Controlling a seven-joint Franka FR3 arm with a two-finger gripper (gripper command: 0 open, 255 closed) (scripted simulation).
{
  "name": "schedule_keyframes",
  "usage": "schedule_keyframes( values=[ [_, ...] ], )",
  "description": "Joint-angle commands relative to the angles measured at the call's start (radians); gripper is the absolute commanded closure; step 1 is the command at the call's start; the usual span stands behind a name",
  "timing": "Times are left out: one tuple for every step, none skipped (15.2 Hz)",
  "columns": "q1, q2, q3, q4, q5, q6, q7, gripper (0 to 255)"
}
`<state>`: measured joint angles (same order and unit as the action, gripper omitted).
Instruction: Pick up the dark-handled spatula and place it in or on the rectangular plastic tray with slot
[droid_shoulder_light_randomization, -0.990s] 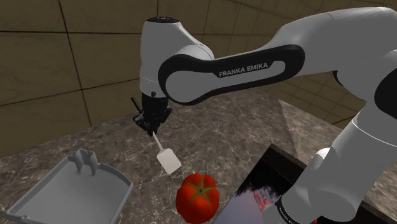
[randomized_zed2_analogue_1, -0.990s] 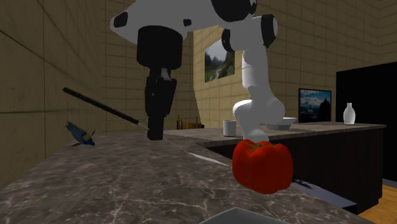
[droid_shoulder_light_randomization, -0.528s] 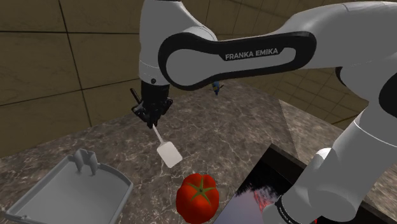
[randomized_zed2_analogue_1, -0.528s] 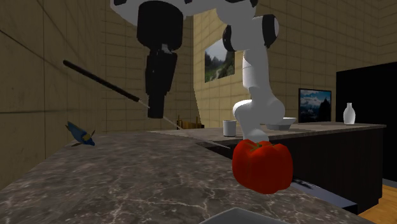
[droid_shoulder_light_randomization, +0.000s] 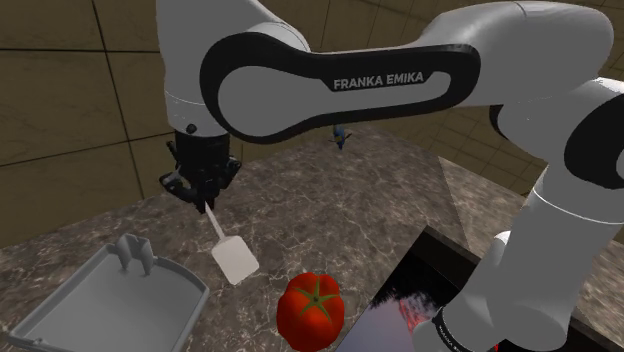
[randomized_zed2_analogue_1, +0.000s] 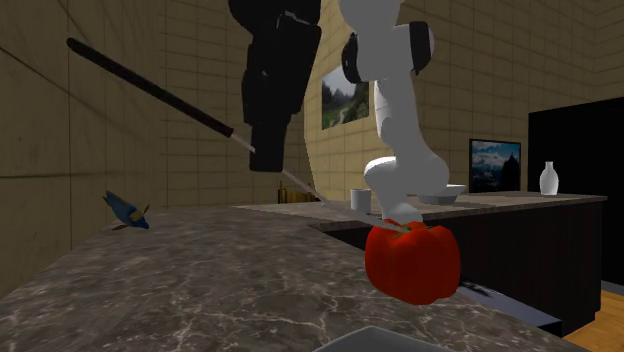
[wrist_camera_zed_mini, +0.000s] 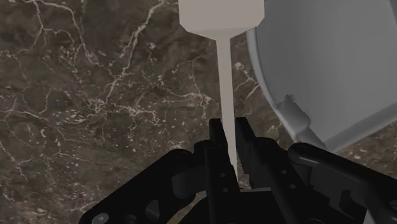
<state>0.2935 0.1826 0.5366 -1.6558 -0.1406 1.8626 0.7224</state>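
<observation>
The claw clasps the spatula, blade seemingly beside the tray.

Red tomato on dark marble counter; small blue bird figure well apart.

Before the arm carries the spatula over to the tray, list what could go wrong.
1. The tool clasps the spatula by its thin pale neck, with the long dark handle jutting out behind, so it may pivot or slip.
2. The blade hangs near the tray, whose rim it could clip.
3. A swing might knock the red tomato.
</observation>
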Motion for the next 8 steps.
schedule_keyframes(
  values=[
    [0.042, 0.066, 0.013, 0.079, -0.039, -0.026, 0.057, 255],
    [0.066, 0.098, 0.018, 0.120, -0.057, -0.042, 0.082, 255],
    [0.090, 0.131, 0.021, 0.164, -0.076, -0.060, 0.106, 255],
    [0.116, 0.165, 0.023, 0.211, -0.094, -0.078, 0.129, 255],
    [0.144, 0.200, 0.024, 0.261, -0.113, -0.098, 0.150, 255],
    [0.174, 0.237, 0.024, 0.314, -0.132, -0.120, 0.170, 255],
    [0.205, 0.276, 0.023, 0.371, -0.150, -0.144, 0.188, 255],
    [0.239, 0.316, 0.020, 0.434, -0.169, -0.170, 0.205, 255]
  ],
)
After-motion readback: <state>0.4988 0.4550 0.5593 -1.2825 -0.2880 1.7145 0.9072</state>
